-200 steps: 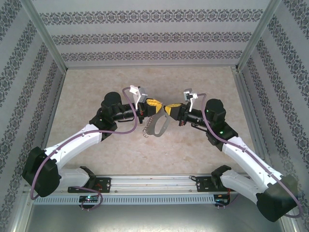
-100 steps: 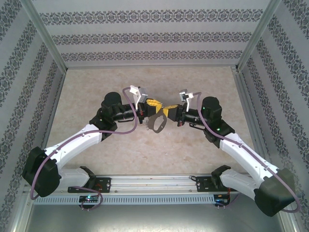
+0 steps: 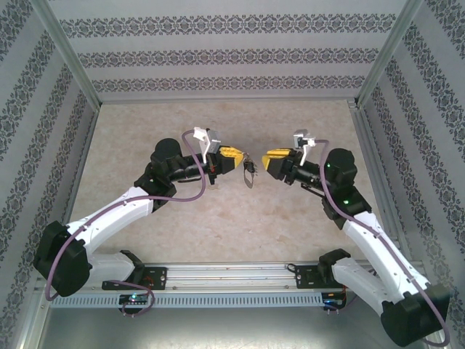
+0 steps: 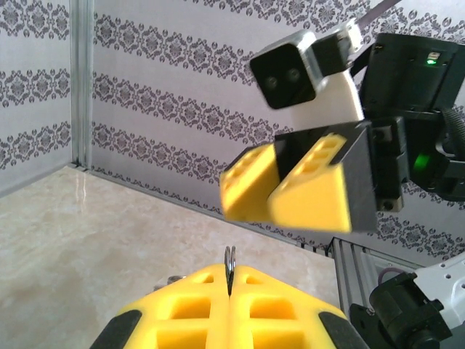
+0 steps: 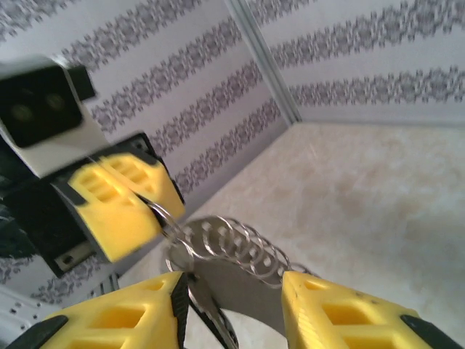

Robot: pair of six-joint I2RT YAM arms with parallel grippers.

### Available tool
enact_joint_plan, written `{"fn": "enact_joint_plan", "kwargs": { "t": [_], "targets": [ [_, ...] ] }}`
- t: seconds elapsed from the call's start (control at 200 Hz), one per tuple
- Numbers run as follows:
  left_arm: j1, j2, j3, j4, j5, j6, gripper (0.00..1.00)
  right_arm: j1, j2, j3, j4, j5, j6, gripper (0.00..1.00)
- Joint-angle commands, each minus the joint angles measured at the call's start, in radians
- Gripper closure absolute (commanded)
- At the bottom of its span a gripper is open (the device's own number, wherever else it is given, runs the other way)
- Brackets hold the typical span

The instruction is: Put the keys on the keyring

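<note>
- Where the damask-patterned walls (image 3: 218,54) close in at 9, 12 and 3 o'clock, the cell reads as a box with aluminium corner posts.
- Table top (image 3: 218,233): pale, marbled, matte. A slotted metal rail (image 3: 218,280) runs along the 6 o'clock edge and carries both arm bases.
- Left gripper (image 3: 236,161): near the centre of the top, raised, nose toward 3 o'clock. Its yellow fingers are pressed together and pinch a thin metal edge of the keyring (image 3: 249,171).
- Right gripper (image 3: 270,161): just to the 3 o'clock side, nose toward 9 o'clock, facing the left one. Its fingers are spread with nothing gripped, and it stands apart from the keyring.
- The keyring hangs from the left fingertips toward 6 o'clock, in the gap between the two grippers and off the table. The right wrist view shows its grey loop and row of small rings.
- There is a small dark bit at the ring; I cannot tell if it is the key.
</note>
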Motion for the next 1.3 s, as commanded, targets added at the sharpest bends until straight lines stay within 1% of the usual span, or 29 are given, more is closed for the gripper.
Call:
{"fn": "enact_joint_plan", "kwargs": {
  "t": [0.0, 0.18, 0.415, 0.659, 0.849, 1.104, 1.199, 1.299],
  "targets": [
    [-0.002, 0.008, 0.001, 0.111, 0.031, -0.038, 1.0, -0.003, 0.001, -0.004, 0.102, 0.036, 0.04, 0.6],
    [-0.002, 0.065, -0.007, 0.238, 0.062, -0.124, 1.0, 0.02, 0.081, 0.016, 0.252, 0.005, 0.096, 0.6],
    [-0.002, 0.103, -0.005, 0.312, 0.071, -0.179, 1.0, 0.065, 0.119, 0.022, 0.304, 0.0, 0.097, 0.62],
    [-0.002, 0.108, -0.003, 0.327, 0.072, -0.193, 1.0, 0.067, 0.133, 0.007, 0.316, -0.022, 0.103, 0.64],
    [-0.002, 0.108, 0.003, 0.32, 0.077, -0.196, 1.0, 0.073, 0.175, 0.012, 0.363, -0.067, 0.13, 0.65],
    [-0.002, 0.106, 0.002, 0.316, 0.076, -0.198, 1.0, 0.083, 0.179, 0.014, 0.365, -0.081, 0.126, 0.77],
    [-0.002, 0.105, 0.003, 0.317, 0.071, -0.195, 1.0, 0.082, 0.18, 0.015, 0.371, -0.105, 0.129, 0.78],
    [-0.002, 0.106, 0.004, 0.315, 0.071, -0.195, 1.0, 0.084, 0.18, 0.012, 0.37, -0.113, 0.128, 0.88]
  ]
}}
